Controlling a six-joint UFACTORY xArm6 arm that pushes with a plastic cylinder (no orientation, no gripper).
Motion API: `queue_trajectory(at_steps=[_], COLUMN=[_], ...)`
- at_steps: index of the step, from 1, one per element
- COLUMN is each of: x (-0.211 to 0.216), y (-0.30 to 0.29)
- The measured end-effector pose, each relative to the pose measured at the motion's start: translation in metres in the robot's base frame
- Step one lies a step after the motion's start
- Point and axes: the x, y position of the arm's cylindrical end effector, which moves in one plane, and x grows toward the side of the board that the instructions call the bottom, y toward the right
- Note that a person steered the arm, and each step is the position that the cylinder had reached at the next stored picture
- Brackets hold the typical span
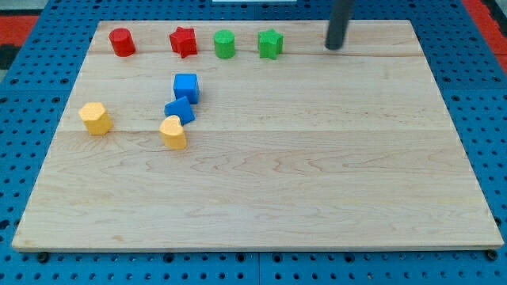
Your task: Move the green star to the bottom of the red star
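Observation:
The green star [270,43] sits near the view's top edge of the wooden board [317,174], at the right end of a row of blocks. The red star [183,41] is in the same row, two blocks to the view's left of it, with a green cylinder [224,43] between them. My tip [334,47] rests on the board near the view's top, to the view's right of the green star and apart from it.
A red cylinder [122,42] stands at the row's left end. A blue cube [186,86] and a second blue block [179,108] sit below the red star, with a yellow heart-like block [173,132] beneath them and a yellow block [95,118] further left.

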Motion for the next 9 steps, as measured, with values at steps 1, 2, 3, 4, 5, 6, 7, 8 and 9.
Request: queue_trajectory(at_steps=[1,2,3,4,5,6,7,8,9], x=[-0.033,0.009,0.046,0.056,0.002,0.003,0.039,0.055,0.055], y=[-0.046,-0.058,-0.059,-0.059,-0.040,-0.093,-0.103,-0.091,-0.055])
